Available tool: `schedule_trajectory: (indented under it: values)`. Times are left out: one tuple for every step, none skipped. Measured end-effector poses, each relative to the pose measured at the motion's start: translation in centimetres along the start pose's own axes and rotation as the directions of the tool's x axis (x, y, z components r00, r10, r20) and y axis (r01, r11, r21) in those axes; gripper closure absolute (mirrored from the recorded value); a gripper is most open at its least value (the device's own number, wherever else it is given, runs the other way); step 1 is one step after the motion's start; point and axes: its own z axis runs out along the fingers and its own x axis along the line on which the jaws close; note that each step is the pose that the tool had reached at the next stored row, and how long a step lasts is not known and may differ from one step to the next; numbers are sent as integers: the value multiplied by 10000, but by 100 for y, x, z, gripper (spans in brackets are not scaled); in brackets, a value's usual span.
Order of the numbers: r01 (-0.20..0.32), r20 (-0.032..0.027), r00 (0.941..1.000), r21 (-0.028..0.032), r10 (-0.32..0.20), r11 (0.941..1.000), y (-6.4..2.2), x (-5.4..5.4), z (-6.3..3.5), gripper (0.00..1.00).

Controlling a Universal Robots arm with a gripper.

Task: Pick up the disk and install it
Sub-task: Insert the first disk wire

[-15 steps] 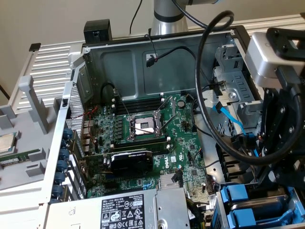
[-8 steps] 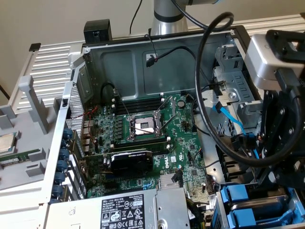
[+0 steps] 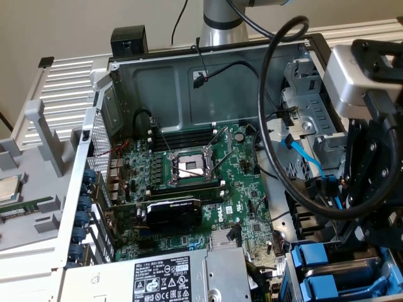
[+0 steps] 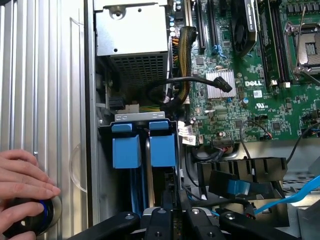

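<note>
1. The gripper is hanging over the drive bay, in the corner of the case beside the power supply. In the exterior view it is sitting at that view's right, above the blue carriers.
2. Its jaws are standing narrow, drawn almost together, and nothing I can name is showing between them. I am not calling this a grip.
3. Two blue carriers are standing side by side in the bay. I am taking the disk to be the one nearer the motherboard, since the fingertips are lining up with it. The other carrier is sitting just beside it, toward the case wall.
4. The pick-up is looking done and the install step is in hand. The disk is resting in its slot about level with its neighbour, and the gripper is not carrying it.
5. Whether it is fully seated is hidden.
6. In my judgement, seating is calling for a straight push along the slot with no sideways lean, keeping clear of the blue cable nearby.
7. A person's hand is resting on a round knob outside the case.
</note>
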Motion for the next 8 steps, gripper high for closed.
schedule_trajectory:
  values:
    - [0,0,10000,0,0,10000,0,0,0,84]
    - [-1,0,10000,0,1,10000,-1,0,0,84]
    - [-1,0,10000,-1,1,10000,-3,-1,-1,84]
    - [-2,-1,10000,-1,2,10000,-6,-1,-2,84]
    - [-1,-3,10000,-1,1,10000,-12,-1,-3,84]
    - [-1,-4,10000,0,1,10000,-18,-1,-4,84]
    - [0,-1,10000,2,0,10000,-22,-2,-4,84]
    - [-1,1,10000,1,1,10000,-23,-2,-3,84]
